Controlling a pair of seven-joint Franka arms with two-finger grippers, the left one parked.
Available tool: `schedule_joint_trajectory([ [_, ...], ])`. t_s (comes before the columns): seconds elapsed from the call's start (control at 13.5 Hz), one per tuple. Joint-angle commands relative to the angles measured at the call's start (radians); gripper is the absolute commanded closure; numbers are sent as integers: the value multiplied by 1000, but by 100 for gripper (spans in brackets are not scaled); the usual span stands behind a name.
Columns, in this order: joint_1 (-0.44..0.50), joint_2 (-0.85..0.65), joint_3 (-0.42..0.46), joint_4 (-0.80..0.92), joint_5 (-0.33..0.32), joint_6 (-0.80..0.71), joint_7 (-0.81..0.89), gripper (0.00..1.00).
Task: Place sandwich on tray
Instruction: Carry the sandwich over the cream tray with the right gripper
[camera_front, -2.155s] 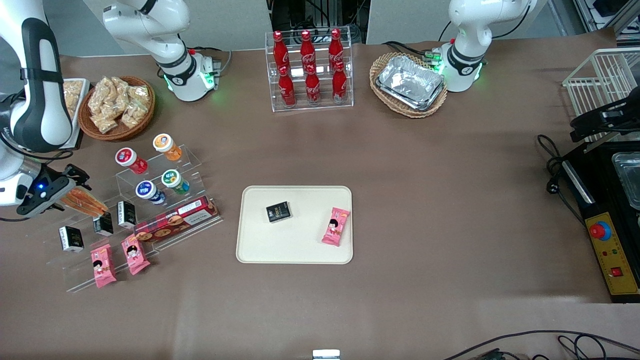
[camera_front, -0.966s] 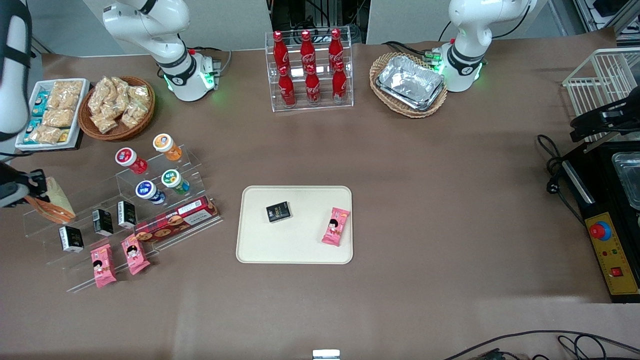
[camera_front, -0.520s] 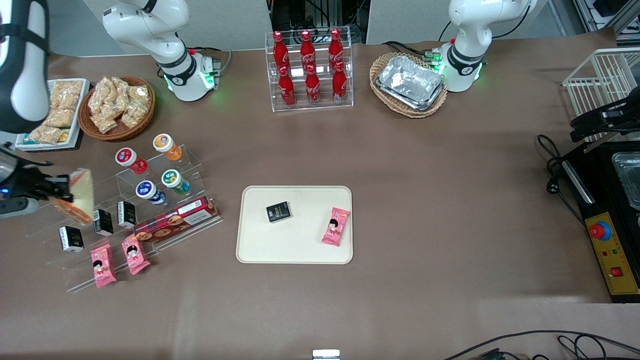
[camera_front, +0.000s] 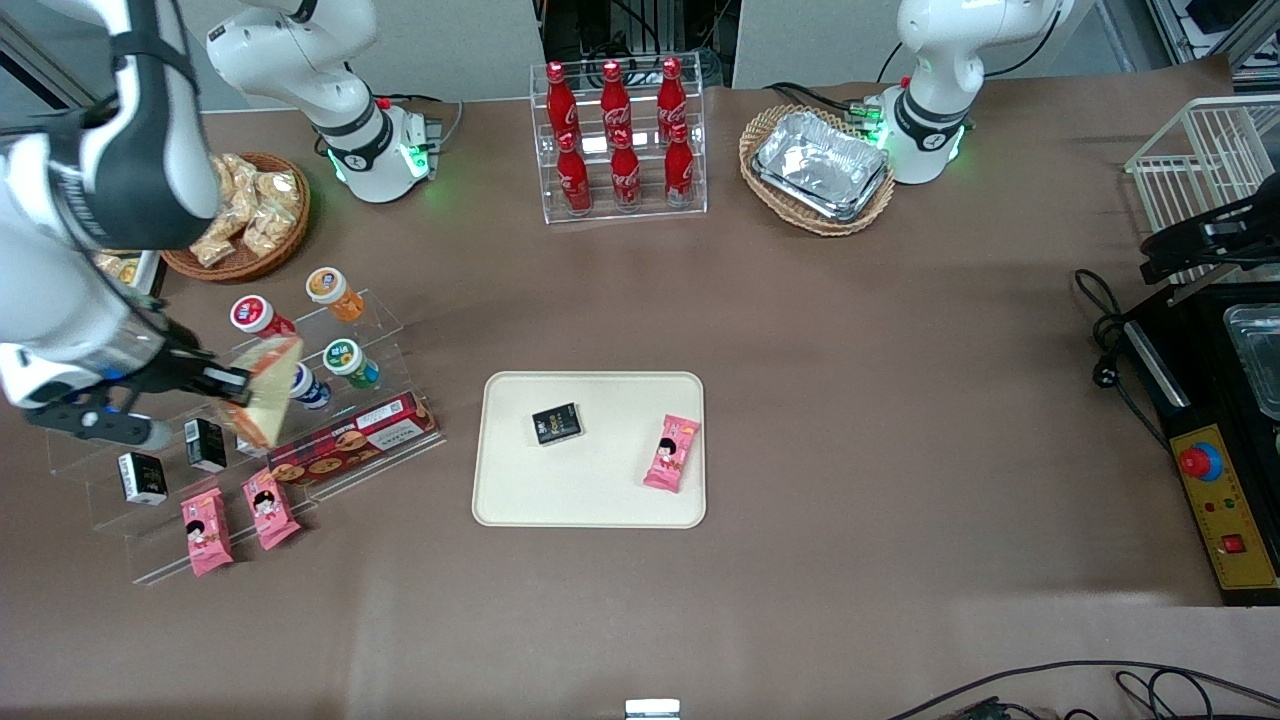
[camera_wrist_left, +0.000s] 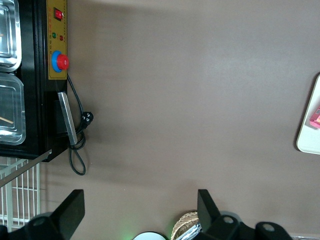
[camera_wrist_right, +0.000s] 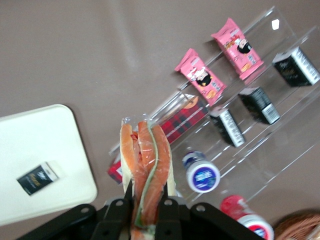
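You are looking at the cream-beige tray (camera_front: 590, 490) lying flat in the middle of the table, carrying a small black packet (camera_front: 556, 423) and a pink snack packet (camera_front: 671, 452). Toward the working arm's end, the clear acrylic display steps (camera_front: 375, 320) are holding the long red biscuit box (camera_front: 352, 438), lidded cups and small black cartons. Your gripper (camera_front: 236, 385) is hanging above those steps, well apart from the tray. The sandwich (camera_front: 266, 390) is sitting between its fingers (camera_wrist_right: 118, 215), its long axis running across them, pinched near the middle with an end sticking out on each side. The jaws are pressing on the two bread faces, open only as wide as the wedge is thick.
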Motion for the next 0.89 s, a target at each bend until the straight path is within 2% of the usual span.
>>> schedule_joint_trajectory([
  [0.0,106,114,-11,111,22,0,305,95],
  [0.22,187,224,-11,172,66,35,601,95],
  [0.52,223,368,-11,243,140,236,1109,95],
  [0.82,241,471,-4,273,204,370,1418,94],
])
